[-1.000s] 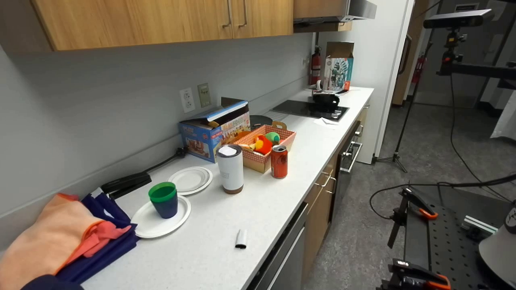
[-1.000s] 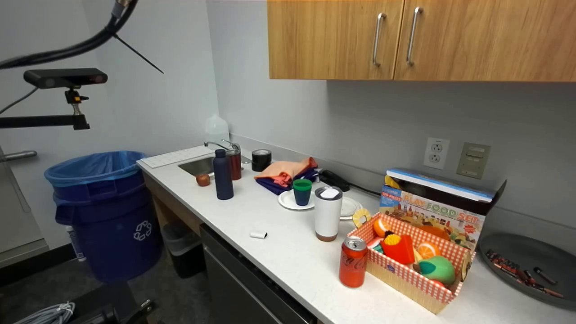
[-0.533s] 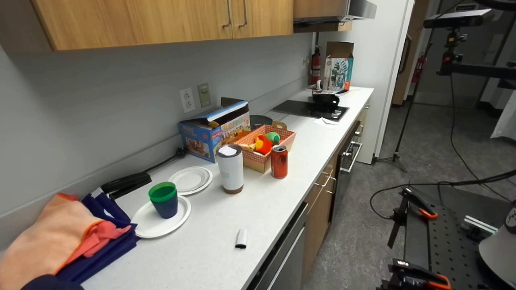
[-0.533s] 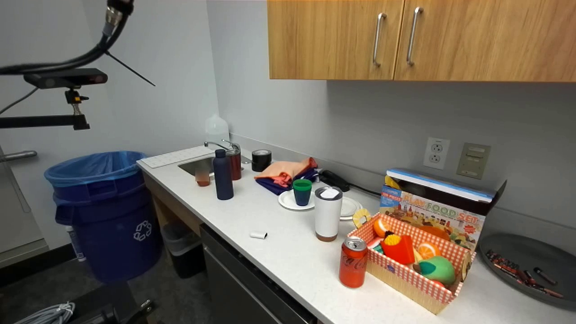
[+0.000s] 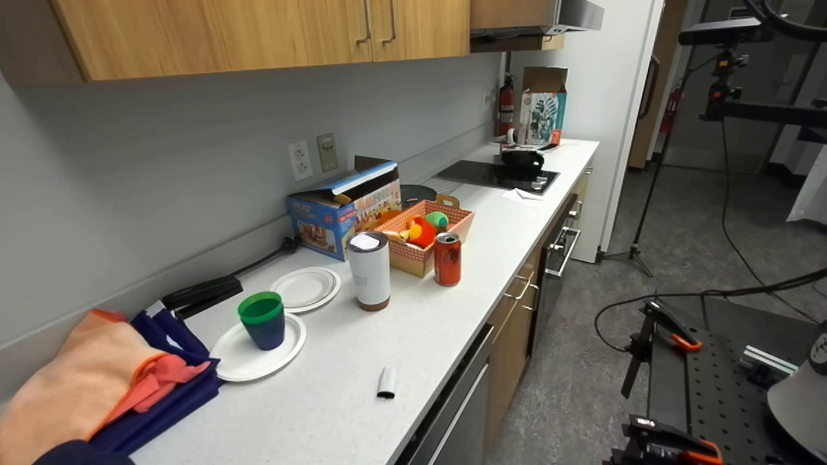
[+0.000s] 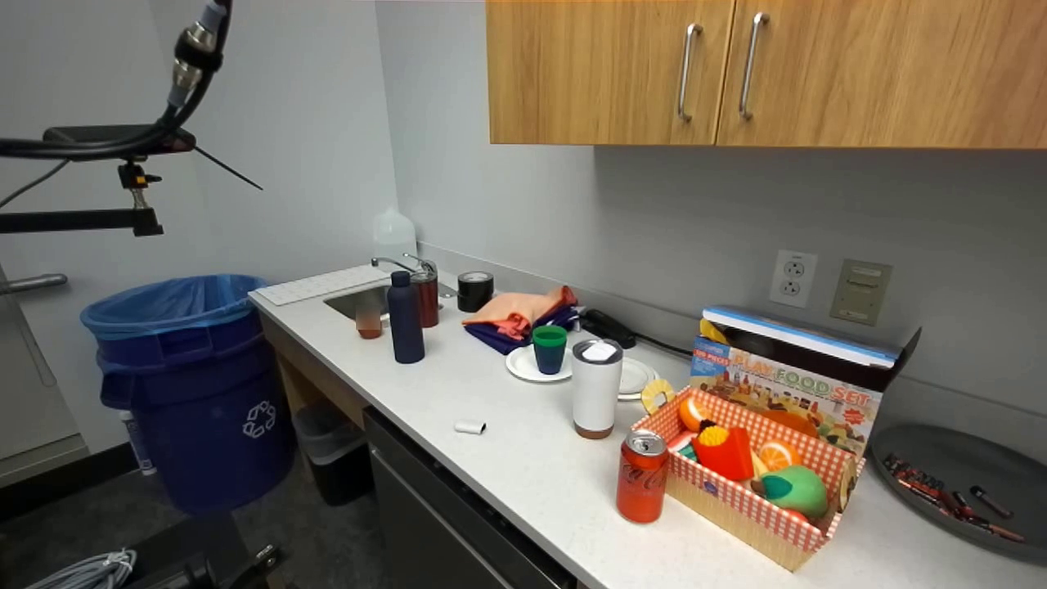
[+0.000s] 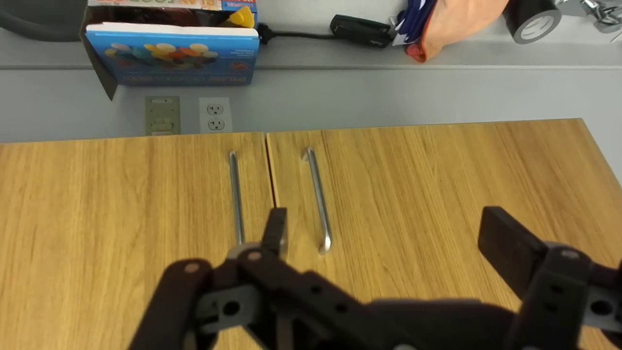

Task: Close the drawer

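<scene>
Two flat light-brown wooden cabinet doors with slim vertical metal handles hang above the counter, and I cannot tell which is the drawer. One door (image 6: 605,74) shows in both exterior views (image 5: 213,32) and the wrist view (image 7: 427,194). The door beside it (image 6: 891,74) also shows in the wrist view (image 7: 121,204). Both look shut, with a thin dark seam between them; the inside is hidden. My gripper (image 7: 388,231) is open and empty in front of the doors, its fingers apart from the handles (image 7: 318,199). The wrist picture stands upside down. The gripper is outside both exterior views.
Below the doors, the white counter (image 5: 336,413) holds a white tumbler (image 5: 369,271), a red can (image 5: 448,259), a checkered basket (image 6: 752,507), a play food box (image 5: 345,206) and plates (image 5: 303,289). Arm cables (image 6: 192,61) hang in an exterior view.
The arm's cables have moved down and left in an exterior view, and have come into view at the top right of an exterior view. The doors and counter objects look unchanged.
</scene>
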### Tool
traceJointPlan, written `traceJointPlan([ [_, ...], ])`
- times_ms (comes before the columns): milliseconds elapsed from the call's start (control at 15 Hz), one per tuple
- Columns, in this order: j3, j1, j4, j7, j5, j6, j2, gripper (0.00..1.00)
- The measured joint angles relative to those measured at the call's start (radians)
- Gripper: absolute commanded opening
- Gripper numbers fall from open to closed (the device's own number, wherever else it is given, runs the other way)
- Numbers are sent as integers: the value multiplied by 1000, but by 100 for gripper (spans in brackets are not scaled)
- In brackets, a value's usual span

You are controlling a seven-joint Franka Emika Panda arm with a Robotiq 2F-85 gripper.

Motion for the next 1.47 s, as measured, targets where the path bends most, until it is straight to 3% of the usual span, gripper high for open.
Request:
traceJointPlan([
  [400,0,11,-77,3,-17,7,-64,100],
  [1467,0,11,-87,3,-17,7,-72,100],
])
